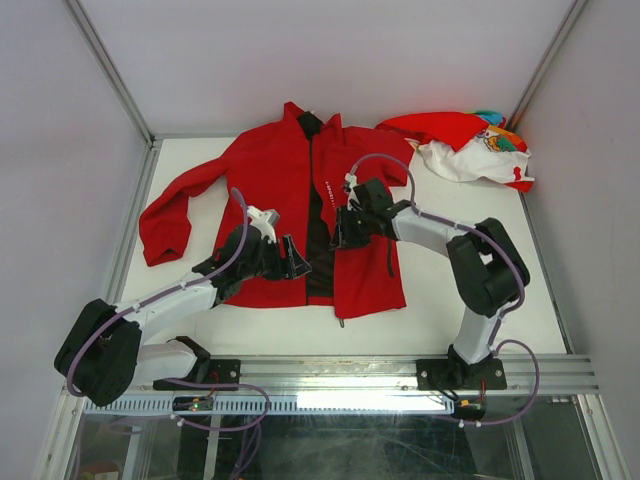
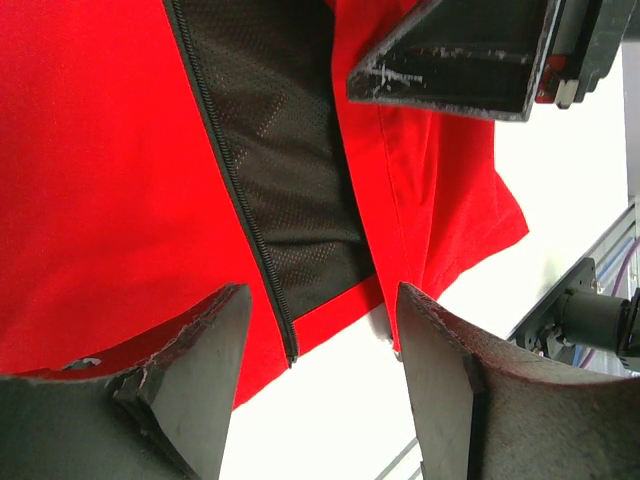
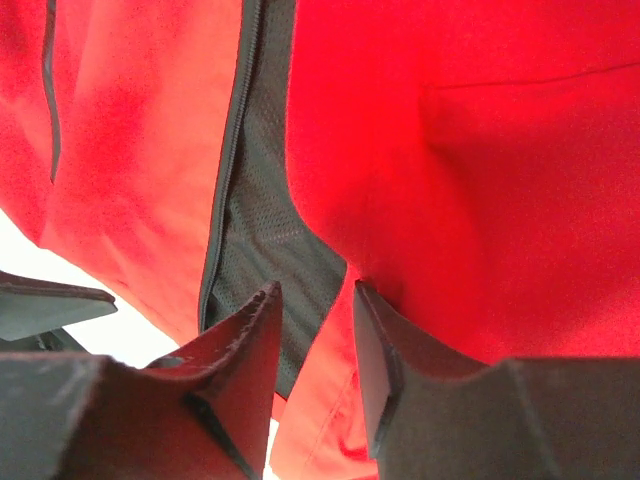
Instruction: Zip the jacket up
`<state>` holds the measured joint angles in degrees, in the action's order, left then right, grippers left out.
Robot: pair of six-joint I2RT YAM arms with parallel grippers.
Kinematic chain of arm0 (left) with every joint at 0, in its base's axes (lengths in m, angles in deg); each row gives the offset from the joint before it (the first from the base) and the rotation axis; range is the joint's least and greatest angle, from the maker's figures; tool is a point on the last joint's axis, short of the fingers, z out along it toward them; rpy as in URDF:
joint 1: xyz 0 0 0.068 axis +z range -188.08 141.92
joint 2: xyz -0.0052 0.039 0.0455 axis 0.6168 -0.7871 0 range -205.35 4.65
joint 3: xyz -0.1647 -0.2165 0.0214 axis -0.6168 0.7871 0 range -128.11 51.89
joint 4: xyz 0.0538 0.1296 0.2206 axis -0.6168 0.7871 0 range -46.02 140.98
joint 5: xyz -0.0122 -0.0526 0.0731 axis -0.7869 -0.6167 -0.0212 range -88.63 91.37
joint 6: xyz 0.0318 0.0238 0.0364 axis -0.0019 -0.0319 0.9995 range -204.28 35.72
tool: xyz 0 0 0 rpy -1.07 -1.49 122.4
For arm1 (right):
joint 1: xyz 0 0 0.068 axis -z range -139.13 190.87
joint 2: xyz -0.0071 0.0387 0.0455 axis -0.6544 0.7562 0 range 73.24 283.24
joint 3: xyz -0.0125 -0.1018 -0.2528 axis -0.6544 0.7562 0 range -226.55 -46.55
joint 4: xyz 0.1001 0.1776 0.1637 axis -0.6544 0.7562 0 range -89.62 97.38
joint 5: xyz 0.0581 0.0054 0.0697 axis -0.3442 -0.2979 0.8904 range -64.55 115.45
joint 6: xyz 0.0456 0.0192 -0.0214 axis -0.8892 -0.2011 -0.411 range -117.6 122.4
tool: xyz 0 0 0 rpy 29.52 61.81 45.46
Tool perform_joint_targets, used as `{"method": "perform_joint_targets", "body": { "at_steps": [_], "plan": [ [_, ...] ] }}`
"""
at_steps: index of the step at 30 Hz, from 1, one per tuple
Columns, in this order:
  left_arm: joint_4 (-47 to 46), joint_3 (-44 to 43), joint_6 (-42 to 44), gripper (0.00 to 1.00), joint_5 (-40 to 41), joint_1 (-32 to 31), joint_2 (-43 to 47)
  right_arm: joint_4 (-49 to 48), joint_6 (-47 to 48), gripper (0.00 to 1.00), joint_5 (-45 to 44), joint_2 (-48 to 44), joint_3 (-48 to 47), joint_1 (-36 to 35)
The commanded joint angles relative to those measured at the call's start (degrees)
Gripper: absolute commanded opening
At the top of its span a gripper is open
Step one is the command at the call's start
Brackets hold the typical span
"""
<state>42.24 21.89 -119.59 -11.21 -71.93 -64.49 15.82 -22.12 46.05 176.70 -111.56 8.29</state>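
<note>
The red jacket [image 1: 270, 170] lies flat on the white table, collar at the far side, its front open in a narrow gap that shows black lining [image 1: 318, 250]. My left gripper [image 1: 296, 264] is open and empty, low over the bottom hem. In the left wrist view [image 2: 322, 300] its fingers straddle the lower end of the zipper track [image 2: 230, 170] and the opposite front edge. My right gripper [image 1: 340, 232] is open over the gap, higher up the front. In the right wrist view [image 3: 315, 290] its tips hover over the lining and the red front edge [image 3: 480, 150], holding nothing.
A smaller red-and-white garment with colourful print [image 1: 470, 150] lies bunched at the far right corner. Metal frame posts and grey walls close in the table. An aluminium rail [image 1: 400, 372] runs along the near edge. The jacket's left sleeve [image 1: 165, 225] reaches toward the table's left edge.
</note>
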Motion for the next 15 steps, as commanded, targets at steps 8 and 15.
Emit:
{"method": "perform_joint_targets", "body": {
  "at_steps": [8,15],
  "plan": [
    [-3.27,1.84,-1.8,0.61,1.12,-0.82,2.48,16.08,-1.59,0.53,-32.47,-11.97,-0.75,-16.51],
    [-0.82,4.21,-2.41,0.62,6.39,-0.7,4.46,23.55,-8.21,0.58,-41.4,-11.44,0.74,-28.03]
  ]
}}
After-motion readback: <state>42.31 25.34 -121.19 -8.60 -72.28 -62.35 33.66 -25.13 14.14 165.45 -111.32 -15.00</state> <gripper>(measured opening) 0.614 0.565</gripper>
